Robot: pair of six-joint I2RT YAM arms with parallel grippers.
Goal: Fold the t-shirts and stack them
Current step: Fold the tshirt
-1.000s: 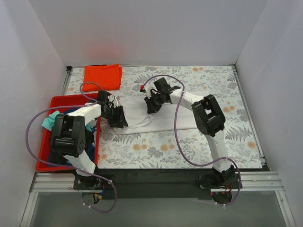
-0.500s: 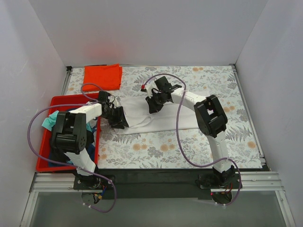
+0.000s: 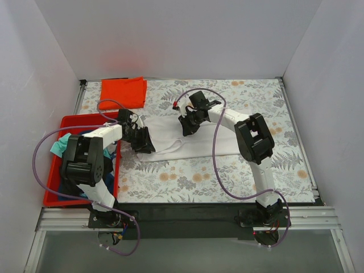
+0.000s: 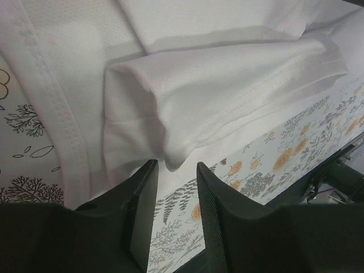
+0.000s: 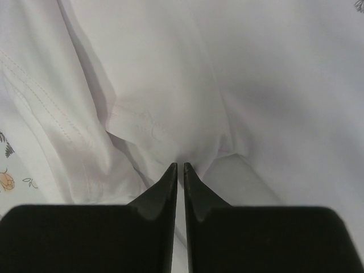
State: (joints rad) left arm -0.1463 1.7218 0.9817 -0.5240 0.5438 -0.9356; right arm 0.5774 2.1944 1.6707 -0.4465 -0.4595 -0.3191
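1. At the left edge, a red bin (image 3: 52, 196) is seen on the table; a teal t-shirt (image 3: 59, 145) and darker cloth are piled in it, partly hidden by the left arm.
2. An orange-red t-shirt (image 3: 123, 91), folded square, is laid on the floral table covering (image 3: 259, 102) at the far left corner, beyond the bin.
3. The left gripper (image 3: 143, 142) is lowered at the near left edge of the white t-shirt (image 3: 165, 132). In the wrist view its jaws are parted, with the covering visible between them, and a folded hem of the shirt (image 4: 227, 108) reaches just to their mouth; no pinch is seen.
4. The white t-shirt is partly folded at the table's centre, with a loose fold between the two grippers.
5. The right gripper (image 3: 188, 125) is set on the shirt's far side. Its jaws (image 5: 180, 170) are clenched almost together, and white cloth (image 5: 170, 85) is gathered and puckered at their tips.
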